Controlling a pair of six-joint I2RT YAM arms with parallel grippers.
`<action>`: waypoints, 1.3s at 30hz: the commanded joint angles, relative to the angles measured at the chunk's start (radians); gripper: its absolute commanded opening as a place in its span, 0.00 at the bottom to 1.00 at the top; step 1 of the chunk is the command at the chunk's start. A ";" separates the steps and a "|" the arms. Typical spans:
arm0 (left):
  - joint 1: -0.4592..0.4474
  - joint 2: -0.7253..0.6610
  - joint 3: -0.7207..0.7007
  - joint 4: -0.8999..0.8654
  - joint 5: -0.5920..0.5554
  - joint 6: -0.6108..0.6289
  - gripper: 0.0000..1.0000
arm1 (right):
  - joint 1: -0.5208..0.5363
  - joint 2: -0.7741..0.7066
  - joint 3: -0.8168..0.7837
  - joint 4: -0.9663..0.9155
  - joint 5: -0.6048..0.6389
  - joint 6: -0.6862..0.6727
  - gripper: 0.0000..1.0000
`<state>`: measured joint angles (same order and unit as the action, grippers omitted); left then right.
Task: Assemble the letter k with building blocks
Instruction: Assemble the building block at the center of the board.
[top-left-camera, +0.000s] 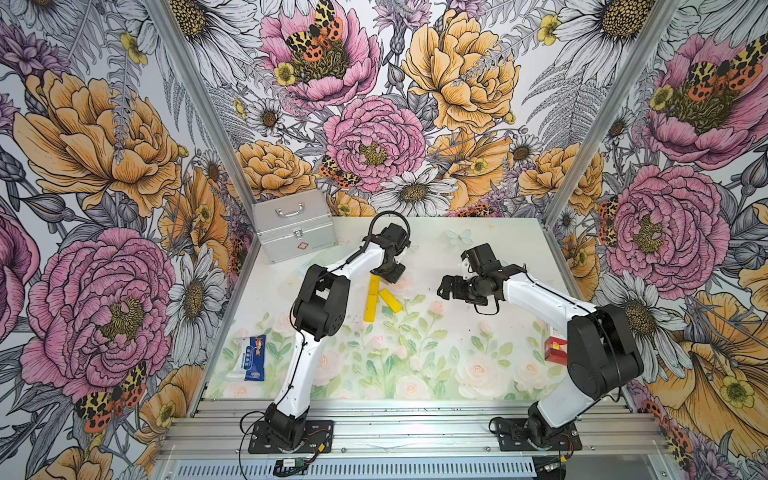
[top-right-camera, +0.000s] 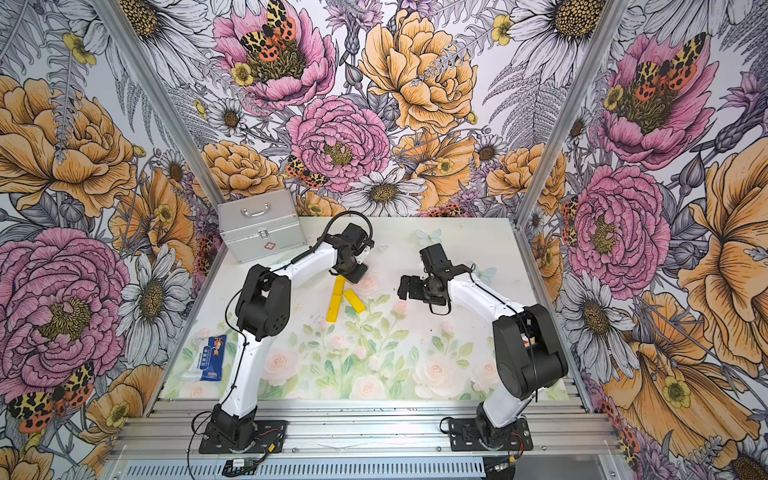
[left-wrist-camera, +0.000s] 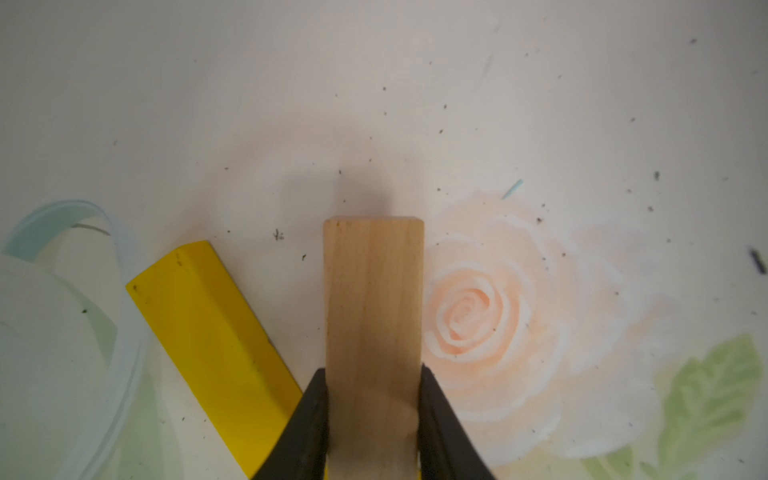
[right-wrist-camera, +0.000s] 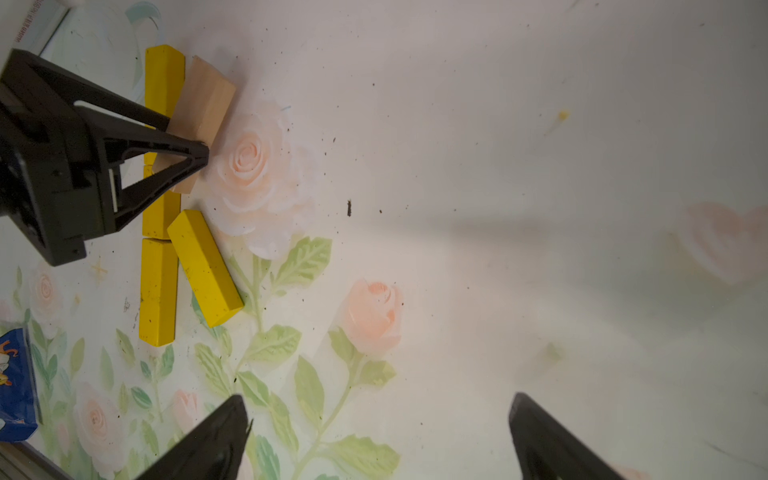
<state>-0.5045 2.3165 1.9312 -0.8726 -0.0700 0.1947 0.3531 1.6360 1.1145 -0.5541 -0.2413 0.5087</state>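
At desk (top-left-camera: 457, 374) centre, left arm (top-left-camera: 357, 262) reaches forward, wrist down; left end effector (left-wrist-camera: 372, 370) grips tan block (left-wrist-camera: 372, 291) beside yellow stem (right-wrist-camera: 158, 286). Right arm (top-left-camera: 540, 295) hovers apart, right end effector (right-wrist-camera: 378, 399) wide, empty.

Tan wooden block (right-wrist-camera: 208, 99) aslant beside straight yellow stem (right-wrist-camera: 158, 291); yellow diagonal block (right-wrist-camera: 204, 268) against its lower half.

Twin overhead views share the table (top-left-camera: 432, 249); wrist cameras sit close.

Silver case (top-left-camera: 293, 224), blue packet (top-left-camera: 254, 357), red box (top-left-camera: 555, 349)
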 joint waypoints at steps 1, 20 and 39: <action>0.011 0.006 0.008 -0.008 0.019 0.031 0.16 | 0.007 0.021 0.005 0.023 -0.013 0.015 0.99; 0.004 0.011 -0.008 -0.005 0.001 0.019 0.12 | 0.025 0.042 0.022 0.023 -0.021 0.018 1.00; 0.006 0.023 -0.012 -0.003 0.018 0.012 0.10 | 0.035 0.050 0.031 0.023 -0.022 0.021 0.99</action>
<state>-0.4999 2.3165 1.9301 -0.8757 -0.0631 0.2092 0.3813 1.6657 1.1152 -0.5434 -0.2596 0.5163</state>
